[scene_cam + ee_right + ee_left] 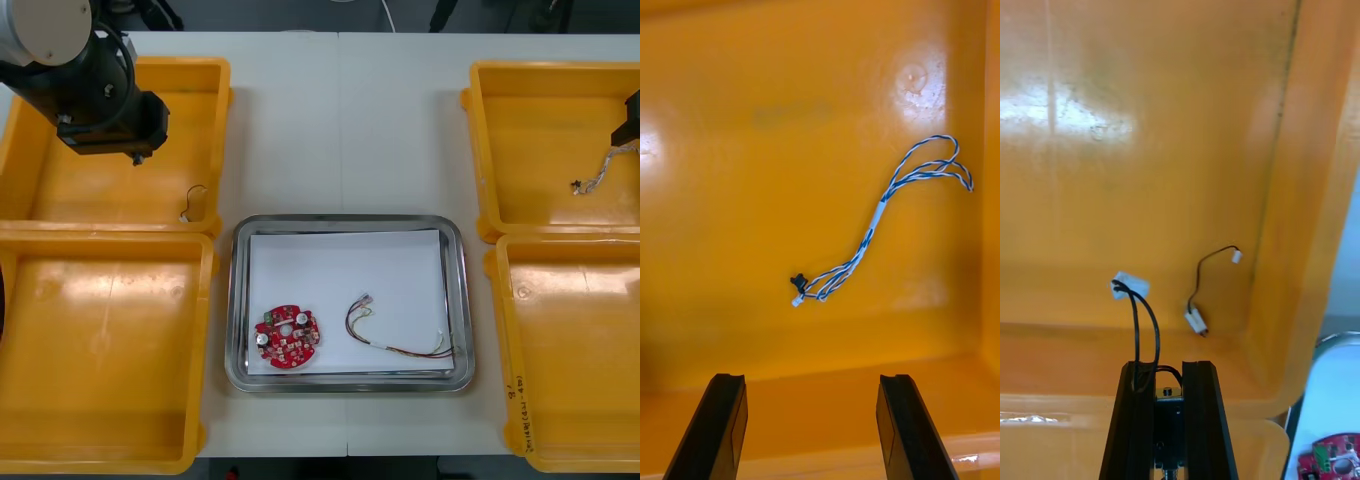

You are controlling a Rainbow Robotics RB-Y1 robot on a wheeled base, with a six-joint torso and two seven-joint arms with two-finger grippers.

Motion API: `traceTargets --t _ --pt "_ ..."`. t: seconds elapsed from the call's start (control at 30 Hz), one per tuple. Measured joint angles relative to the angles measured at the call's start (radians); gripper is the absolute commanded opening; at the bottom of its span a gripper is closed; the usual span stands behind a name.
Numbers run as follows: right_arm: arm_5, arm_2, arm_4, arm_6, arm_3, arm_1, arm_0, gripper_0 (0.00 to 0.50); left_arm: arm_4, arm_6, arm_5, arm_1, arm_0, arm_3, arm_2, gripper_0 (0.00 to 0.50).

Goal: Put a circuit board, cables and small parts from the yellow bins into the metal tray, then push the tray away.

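Bright overhead light, white glare patches on the yellow bins (100,290), faint sheen along the metal tray (238,300) rim.

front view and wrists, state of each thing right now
left gripper: shut on held black cable, over far left bin
held black cable: pinched in left gripper
loose black cable: lying in that bin
right gripper: open above blue and white cable
blue and white cable: lying loose in far right bin
tray: white inside, partly filled
circuit board: flat in tray
red and yellow cable: lying in tray
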Motion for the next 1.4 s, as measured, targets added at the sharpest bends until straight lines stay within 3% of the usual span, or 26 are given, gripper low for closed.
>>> traceTargets --t 0.13,0.47,0.7,1.0,1.4 --pt "-0.049 -0.002 0.016 0.000 0.042 -0.001 -0.005 0.500 -0.005 0.053 0.041 -0.040 0.000 -0.045 0.001 0.000" --pt "-0.136 -0.005 0.053 0.001 0.169 -0.001 -0.055 0.500 -0.039 0.342 0.050 -0.134 0.000 -0.150 -0.029 0.000" --pt "-0.191 -0.006 0.069 0.001 0.205 -0.001 -0.064 0.500 -0.075 0.355 0.050 -0.181 0.000 -0.181 -0.106 0.000" --pt "-0.255 -0.049 0.084 0.035 0.349 -0.001 -0.108 0.500 -0.132 0.378 0.048 -0.218 0.029 -0.201 -0.219 0.000" --pt "-0.394 -0.049 0.086 0.040 0.520 -0.001 -0.146 0.500 -0.173 0.445 -0.065 -0.228 0.109 -0.205 -0.355 0.000"
